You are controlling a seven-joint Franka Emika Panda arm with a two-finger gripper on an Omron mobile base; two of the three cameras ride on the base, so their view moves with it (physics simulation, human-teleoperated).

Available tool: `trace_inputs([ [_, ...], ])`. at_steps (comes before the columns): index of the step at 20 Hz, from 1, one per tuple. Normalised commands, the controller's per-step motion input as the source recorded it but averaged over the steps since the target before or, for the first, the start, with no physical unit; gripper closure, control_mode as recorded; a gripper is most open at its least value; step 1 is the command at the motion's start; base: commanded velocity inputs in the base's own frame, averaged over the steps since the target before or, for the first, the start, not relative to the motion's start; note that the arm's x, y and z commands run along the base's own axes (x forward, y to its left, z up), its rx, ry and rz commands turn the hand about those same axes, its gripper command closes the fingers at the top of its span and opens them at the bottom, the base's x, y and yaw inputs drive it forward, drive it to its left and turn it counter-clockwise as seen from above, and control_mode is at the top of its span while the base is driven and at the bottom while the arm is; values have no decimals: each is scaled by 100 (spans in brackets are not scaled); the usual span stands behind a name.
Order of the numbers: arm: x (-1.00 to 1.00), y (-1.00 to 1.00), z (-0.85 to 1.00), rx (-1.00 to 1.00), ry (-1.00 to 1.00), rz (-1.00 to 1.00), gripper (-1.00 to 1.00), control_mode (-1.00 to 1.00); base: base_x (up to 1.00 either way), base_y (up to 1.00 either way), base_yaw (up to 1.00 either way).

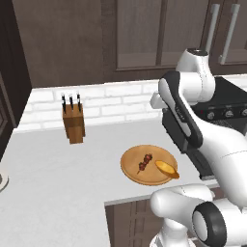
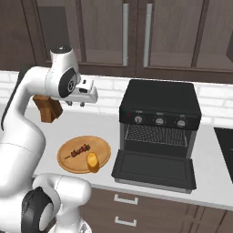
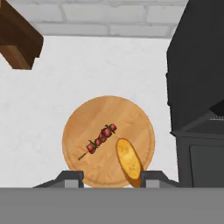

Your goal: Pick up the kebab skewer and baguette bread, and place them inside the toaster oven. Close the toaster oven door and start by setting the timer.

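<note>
wooden board [image 3: 78, 127] carries kebab skewer [image 3: 99, 140] and baguette bread [image 3: 128, 158]; gripper [image 3: 111, 177] jaws released, empty.

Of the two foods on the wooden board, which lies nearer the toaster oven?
The baguette bread, on the board's oven-side edge; the kebab skewer lies farther away.

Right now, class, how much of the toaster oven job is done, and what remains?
Done: the oven door is down, so the rack is reachable. In hand: nothing; the end effector hangs above the round board, where skewer and bread lie. Left: load both into the oven, shut the door, set the timer.
</note>
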Motion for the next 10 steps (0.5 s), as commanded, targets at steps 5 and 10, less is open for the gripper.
trace_inputs([
  [5,-32,-9,0,0,-6,-1,-100,-100,0,0,0],
  [10,-57,-84,-1,6,-12,-1,-100,-100,0,0,0],
])
